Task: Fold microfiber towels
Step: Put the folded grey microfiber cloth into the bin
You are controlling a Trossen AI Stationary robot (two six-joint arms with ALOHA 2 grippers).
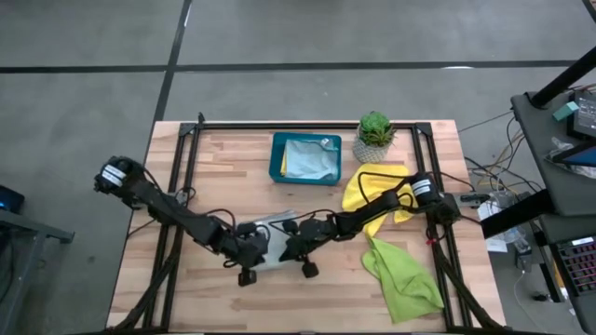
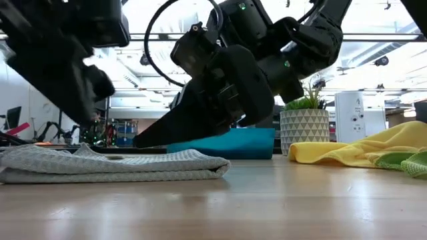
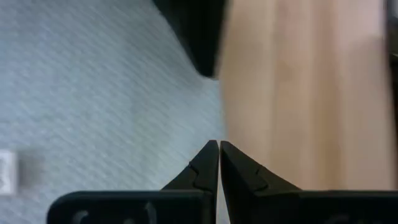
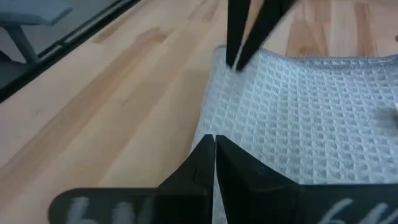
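Grey towel under both pincers, two more unfolded or waiting

Grey towel [image 1: 270, 244] near the front middle of the desk [image 1: 223, 158], lying doubled over, with a rounded fold edge showing in the low view. Worked on by both arms at once: left pincer [image 3: 219, 152] pressed shut, tips together at the towel's edge; right pincer [image 4: 214, 146] likewise shut, tips down at the opposite edge where cloth meets bare wood. Hard to say whether either nips any fabric. Judged partway through this one towel, at least one fold made.

Already put away, by the look of it: light blue towel [image 1: 307, 158] lying in the teal tray [image 1: 276, 160] at the back.

Still left: yellow towel [image 1: 368, 191] crumpled to the right, partly under the right arm, and lime green towel [image 1: 402, 274] sprawled at the front right corner. Only one yellow cloth clearly made out.

Potted plant [image 1: 374, 132] just beside the tray, near the yellow heap, close enough to be knocked when reaching there. Right arm crossing over the yellow towel, blocking it for now.
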